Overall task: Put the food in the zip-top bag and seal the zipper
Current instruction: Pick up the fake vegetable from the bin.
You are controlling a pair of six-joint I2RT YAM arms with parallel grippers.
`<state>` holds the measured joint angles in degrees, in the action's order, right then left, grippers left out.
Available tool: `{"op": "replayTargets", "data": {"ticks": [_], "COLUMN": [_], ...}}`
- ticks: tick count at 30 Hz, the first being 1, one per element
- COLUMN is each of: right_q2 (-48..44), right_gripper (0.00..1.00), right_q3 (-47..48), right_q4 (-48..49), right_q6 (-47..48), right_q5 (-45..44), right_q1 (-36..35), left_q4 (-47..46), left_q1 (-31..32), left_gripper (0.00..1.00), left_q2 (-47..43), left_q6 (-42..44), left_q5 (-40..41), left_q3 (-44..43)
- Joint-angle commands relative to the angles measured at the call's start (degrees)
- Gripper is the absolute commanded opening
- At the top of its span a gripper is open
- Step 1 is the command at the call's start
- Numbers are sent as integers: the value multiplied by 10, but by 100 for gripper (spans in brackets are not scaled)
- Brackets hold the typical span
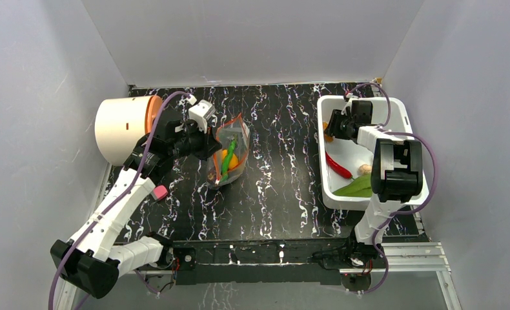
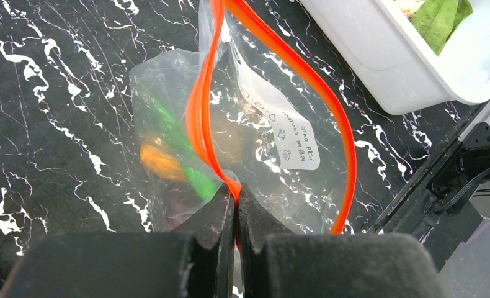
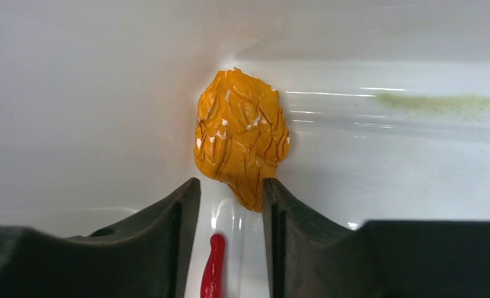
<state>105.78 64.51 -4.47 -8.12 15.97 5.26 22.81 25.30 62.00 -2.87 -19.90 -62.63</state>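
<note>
While left claw (image 2: 234,194) pinches zipper (image 2: 199,112) | right claw (image 3: 230,198) parted around orange food (image 3: 242,143) | chilli (image 3: 213,267) half hidden (cut off)

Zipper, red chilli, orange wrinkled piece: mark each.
zipper (image 2: 198,115), left wrist view, left run of the strip.
red chilli (image 1: 338,166), top external view, mid-body.
orange wrinkled piece (image 3: 242,139), right wrist view, centre of its surface.

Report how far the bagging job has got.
Done: green pepper and orange fruit sit inside the zip-top bag. In hand: left gripper pinches its rim; right gripper straddles an orange piece in the white bin. Remaining: red chilli, then sealing the open zipper.
</note>
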Motion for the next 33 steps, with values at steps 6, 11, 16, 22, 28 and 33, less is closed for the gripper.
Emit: {"op": "replayTargets", "data": {"ticks": [6,11,16,22,28,33], "right_q2": [-10,22,53,82,88,81], "right_gripper": [60,54,61,59,53,39], "right_q3": [52,75,94,99,93,93], "right_q4": [-8,-19,-15,-14,-10,-12], "right_q6": [13,13,2,2,4,4], "right_q5": [-20,-21,-28,-11,-9,-11], "right_q1": [-3,-4,-4,-4,-4,-4], "left_q4": [-18,-17,-15,-15,-17,-14], "left_q1": [2,2,2,2,2,2], "left_gripper": [0,0,0,0,0,0], "left_q2": [-13,-14,-14,-14,-13,-10], "left_q6": [2,3,5,6,6,8], "left_q5": [-7,-9,-9,-8,-9,-9], "left_q3": [5,10,12,13,13,6]}}
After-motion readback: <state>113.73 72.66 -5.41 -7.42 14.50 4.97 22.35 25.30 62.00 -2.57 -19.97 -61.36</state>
